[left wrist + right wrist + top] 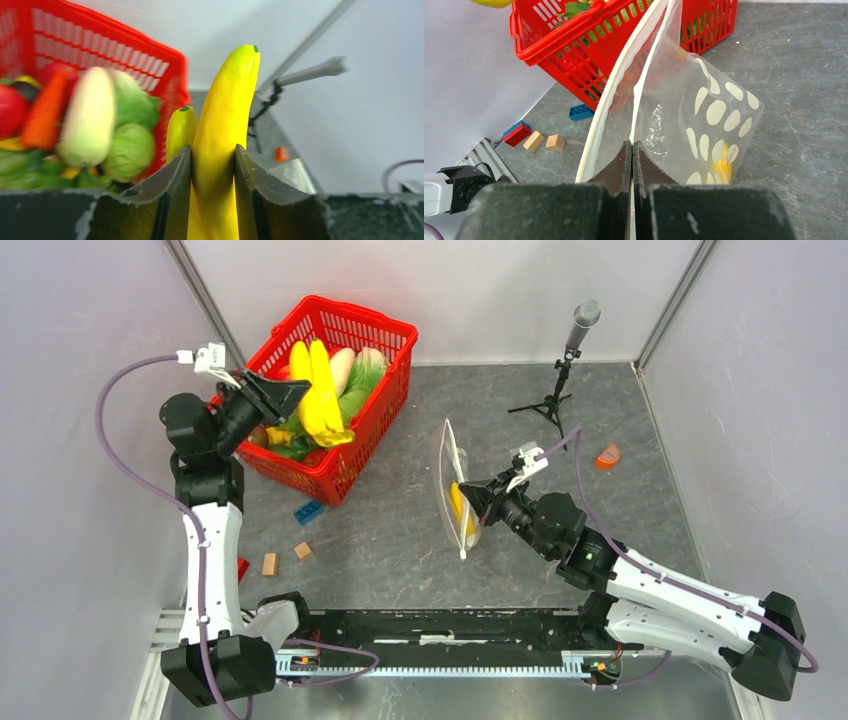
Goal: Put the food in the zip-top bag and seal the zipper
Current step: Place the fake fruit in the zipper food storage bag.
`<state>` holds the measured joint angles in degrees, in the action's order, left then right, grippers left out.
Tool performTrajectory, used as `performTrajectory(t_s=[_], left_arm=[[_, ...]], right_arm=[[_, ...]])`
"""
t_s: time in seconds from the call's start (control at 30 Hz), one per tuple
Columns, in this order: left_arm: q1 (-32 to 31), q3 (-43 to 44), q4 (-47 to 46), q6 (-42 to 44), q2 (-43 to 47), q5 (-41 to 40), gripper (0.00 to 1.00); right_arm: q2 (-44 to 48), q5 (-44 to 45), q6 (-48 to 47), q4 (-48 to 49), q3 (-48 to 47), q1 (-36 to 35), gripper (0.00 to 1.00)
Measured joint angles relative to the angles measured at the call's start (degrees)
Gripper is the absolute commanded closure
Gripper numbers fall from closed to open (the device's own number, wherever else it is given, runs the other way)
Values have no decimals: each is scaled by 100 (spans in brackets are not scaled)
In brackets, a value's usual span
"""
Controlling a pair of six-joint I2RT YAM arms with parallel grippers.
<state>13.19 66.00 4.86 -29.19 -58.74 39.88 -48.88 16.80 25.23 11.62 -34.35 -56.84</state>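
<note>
Yellow banana (227, 90) clamped in left gripper (212, 149); right gripper (631, 145) pinched on zip-top bag (704, 100), probably near zipper (623, 80)

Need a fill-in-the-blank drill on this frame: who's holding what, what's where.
The left gripper clamps a yellow plastic toy banana at the ____ plastic basket.
The right gripper pinches the clear plastic zip-top bag printed with white ____.
The toy food piece already inside that bag is ____.
Missing: red; dots; yellow.
</note>
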Motion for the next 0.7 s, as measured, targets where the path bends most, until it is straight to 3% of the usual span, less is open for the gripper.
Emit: performTrajectory(t_s=[0.17,0.4,0.7], left_arm=[[-590,-758,-1338,-1123,184,452,89],[-2306,-907,-2413,-1217,527,544,89],[-3462,-1698,-4129,-1930,393,323,91]], right_arm=[[-98,-7,166,214,87,0,100],[-249,-92,323,354,98,0,100],[-396,-162,450,413,70,0,100]])
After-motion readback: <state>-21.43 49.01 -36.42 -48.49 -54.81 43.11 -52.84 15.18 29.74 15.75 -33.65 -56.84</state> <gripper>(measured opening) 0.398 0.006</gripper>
